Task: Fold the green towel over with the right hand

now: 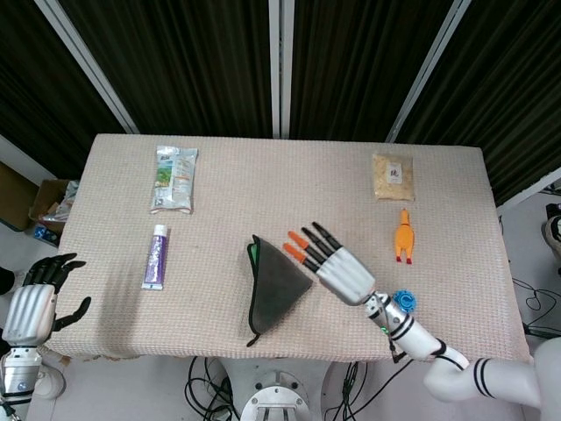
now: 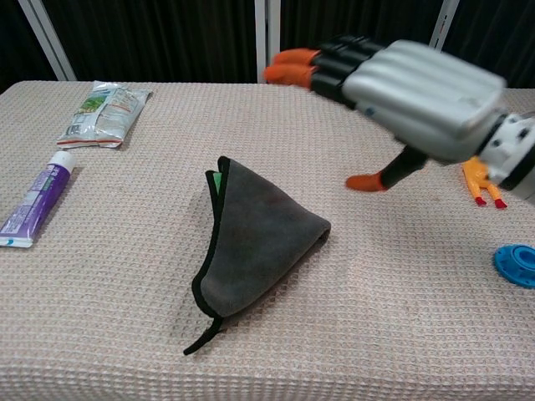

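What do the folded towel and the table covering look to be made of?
Towel: soft, matte, napped cloth, likely microfibre; grey face, green showing at the fold, black stitched edging. Table covering: beige woven fabric in a waffle-like grid, matte.
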`<state>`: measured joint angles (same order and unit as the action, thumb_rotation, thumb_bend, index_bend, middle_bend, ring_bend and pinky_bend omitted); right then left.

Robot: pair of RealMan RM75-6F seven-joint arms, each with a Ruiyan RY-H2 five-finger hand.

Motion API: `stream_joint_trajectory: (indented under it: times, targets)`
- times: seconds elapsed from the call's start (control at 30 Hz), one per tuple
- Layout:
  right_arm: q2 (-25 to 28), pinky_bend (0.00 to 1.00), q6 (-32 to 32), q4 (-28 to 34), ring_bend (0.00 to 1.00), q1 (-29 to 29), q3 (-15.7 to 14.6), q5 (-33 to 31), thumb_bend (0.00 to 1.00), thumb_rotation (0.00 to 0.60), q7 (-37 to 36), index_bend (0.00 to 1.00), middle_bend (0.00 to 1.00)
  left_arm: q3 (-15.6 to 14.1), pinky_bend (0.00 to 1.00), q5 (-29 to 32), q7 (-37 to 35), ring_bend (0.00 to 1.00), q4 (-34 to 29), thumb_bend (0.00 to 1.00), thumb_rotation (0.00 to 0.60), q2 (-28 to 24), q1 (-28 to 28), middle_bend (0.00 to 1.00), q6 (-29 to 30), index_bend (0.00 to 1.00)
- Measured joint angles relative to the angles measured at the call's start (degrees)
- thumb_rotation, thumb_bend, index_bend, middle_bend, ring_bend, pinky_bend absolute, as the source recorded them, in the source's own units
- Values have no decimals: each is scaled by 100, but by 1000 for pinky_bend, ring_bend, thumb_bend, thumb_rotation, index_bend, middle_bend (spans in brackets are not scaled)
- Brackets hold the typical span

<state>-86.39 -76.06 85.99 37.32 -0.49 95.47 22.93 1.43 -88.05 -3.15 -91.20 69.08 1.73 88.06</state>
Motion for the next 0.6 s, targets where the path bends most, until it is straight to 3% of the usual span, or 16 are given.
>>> stream_joint_trajectory:
  times: [0.17,0.27,0.6]
  targets:
    - [716,62,-562,322,0,-820,29,-666,247,600,-38,107,115,48,133,-8,94,138,31,276,600,45,70,172,-32,263]
    - [974,62,-769,409,0,-1213,-32,-932,267,600,-426,112,100,78,133,12,184,139,70,276,600,109,115,172,-68,263]
    - [1466,35,-1742,185,0,-2746,-471,-1078,284,600,-2670,112,89,75,133,-60,248,139,59,276,600,253,174,172,-46,263]
